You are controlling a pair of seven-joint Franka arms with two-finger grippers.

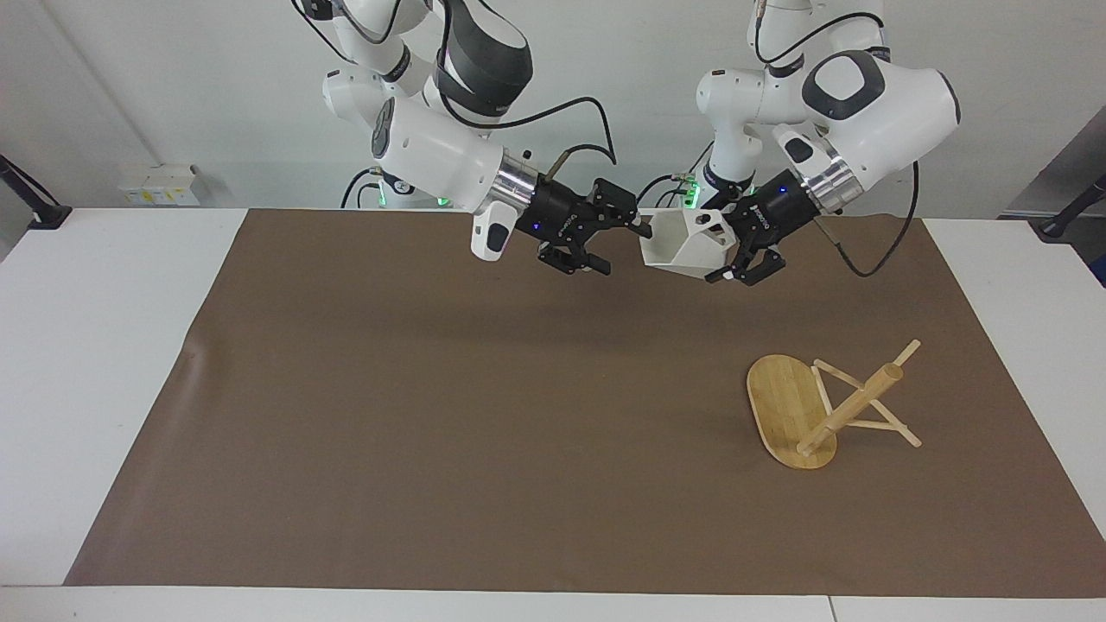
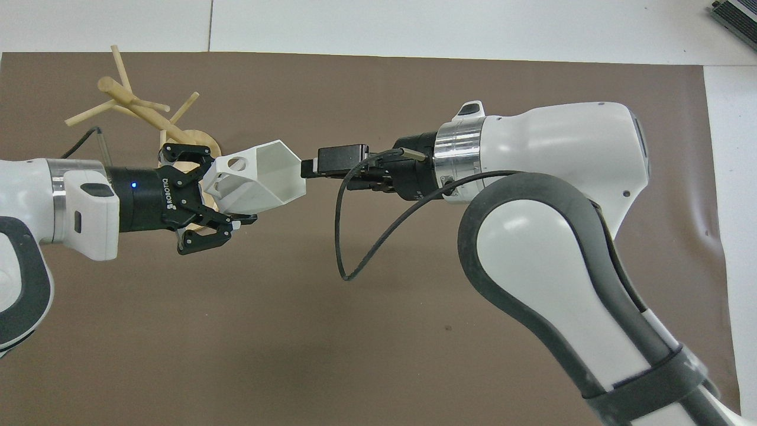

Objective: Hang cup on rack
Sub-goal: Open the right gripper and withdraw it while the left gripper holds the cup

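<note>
Matte white cup [image 1: 683, 249], plain, no pattern. Rack [image 1: 816, 413] light bamboo tan with faint grain on the base. Mat [image 1: 484, 432] plain brown over white table [image 1: 95, 345]. Both grippers black; arms white with dark grey joints, silver wrist rings.

"ROBOTIQ" on left gripper [image 2: 233, 204]

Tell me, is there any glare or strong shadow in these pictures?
Facing view: even light, only soft shadows on the brown mat under the arms and beside the rack. Overhead view: mild sheen on the white arm shells, the cup clearly lit.
</note>
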